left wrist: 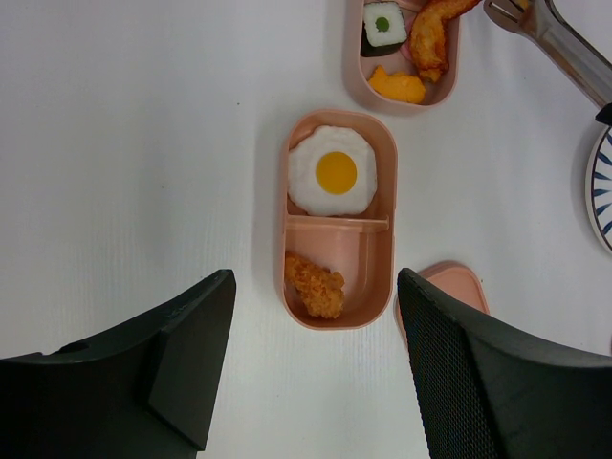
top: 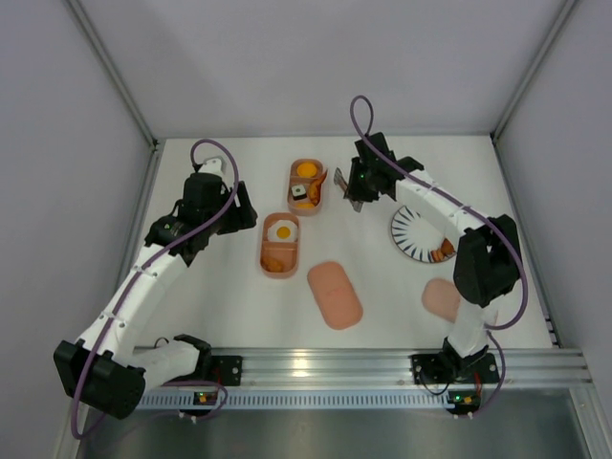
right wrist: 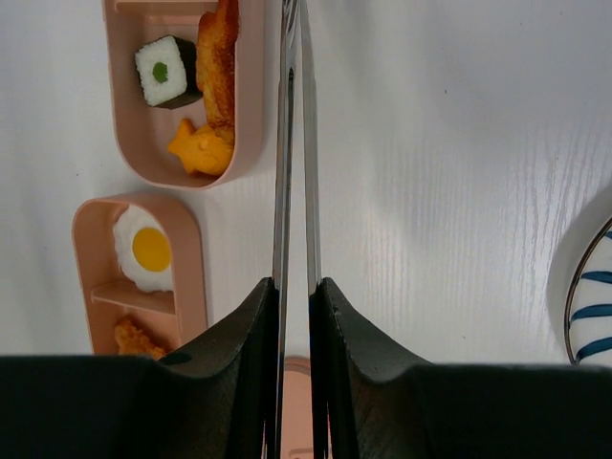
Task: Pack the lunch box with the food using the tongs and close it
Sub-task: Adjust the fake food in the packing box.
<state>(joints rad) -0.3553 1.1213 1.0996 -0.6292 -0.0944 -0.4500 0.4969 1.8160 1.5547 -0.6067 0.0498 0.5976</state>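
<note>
Two trays (left wrist: 363, 260), two lids (top: 335, 295); right claw (right wrist: 295, 289) grasping single tongs (right wrist: 295, 143); left claw (left wrist: 316, 279) released.

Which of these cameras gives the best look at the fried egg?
The left wrist view. The egg sits large near the middle, unobstructed, filling one compartment of its tray. The top view shows it whole but tiny. The right wrist view shows it smaller, near the left edge.
</note>
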